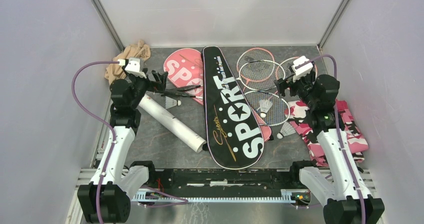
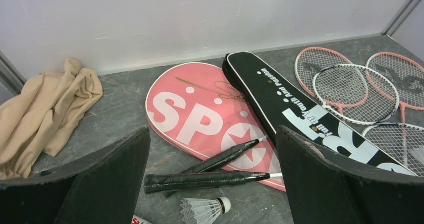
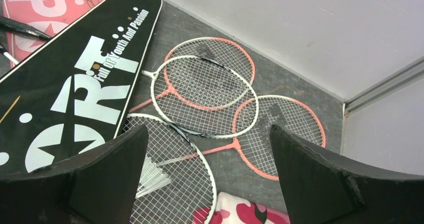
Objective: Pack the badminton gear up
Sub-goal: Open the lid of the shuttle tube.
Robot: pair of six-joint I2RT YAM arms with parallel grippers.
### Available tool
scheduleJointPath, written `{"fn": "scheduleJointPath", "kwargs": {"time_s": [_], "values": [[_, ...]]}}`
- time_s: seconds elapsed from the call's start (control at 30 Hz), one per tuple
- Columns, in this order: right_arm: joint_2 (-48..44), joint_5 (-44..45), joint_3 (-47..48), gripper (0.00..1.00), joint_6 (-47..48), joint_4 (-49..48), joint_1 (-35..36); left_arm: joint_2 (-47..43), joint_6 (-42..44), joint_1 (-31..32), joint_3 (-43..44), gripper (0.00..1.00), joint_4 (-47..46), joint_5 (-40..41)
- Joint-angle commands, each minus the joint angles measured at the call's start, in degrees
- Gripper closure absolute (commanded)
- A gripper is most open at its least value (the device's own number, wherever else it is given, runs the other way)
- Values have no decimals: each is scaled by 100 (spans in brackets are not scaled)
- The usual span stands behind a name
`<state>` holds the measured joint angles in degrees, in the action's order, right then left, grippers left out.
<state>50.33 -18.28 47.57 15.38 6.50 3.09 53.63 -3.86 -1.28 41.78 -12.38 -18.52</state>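
Beige crumpled cloth [image 1: 127, 59]: bunched in the worktop's far left corner.
Left gripper [image 2: 212, 134]: jaws are spread wide and nothing is held.
Long white tube [image 1: 172, 124]: laid diagonally near the left edge, with a white feathered shuttlecock [image 1: 171, 102] just beside it.
Pink racket-shaped bag [image 1: 182, 69]: laid flat at the far edge and overlapped by the black racket-shaped bag [image 1: 232, 111].
Thin pink-framed and white-framed rackets [image 1: 260, 71]: heads are overlapped towards the far right corner.
Right gripper [image 3: 209, 131]: jaws are spread wide and nothing is held.
Pink camouflage-patterned cloth [image 1: 345, 134]: laid along the right edge.
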Motion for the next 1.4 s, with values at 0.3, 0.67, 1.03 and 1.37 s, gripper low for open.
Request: {"fn": "scheduleJointPath", "kwargs": {"time_s": [0.3,0.67,1.03,1.37], "values": [[428,-457,1167,2,991,1292,-24,63,1592,-15,615,0,1723,-573],[472,-808,733,2,765,805,-12,734,2860,-4,1229,0,3131,-963],[594,-738,151,2,867,576,-7,1668,3905,300,1490,0,3553,-830],[736,-1087,-187,2,1216,595,-18,2027,3700,1166,1425,0,3468,-877]]}}
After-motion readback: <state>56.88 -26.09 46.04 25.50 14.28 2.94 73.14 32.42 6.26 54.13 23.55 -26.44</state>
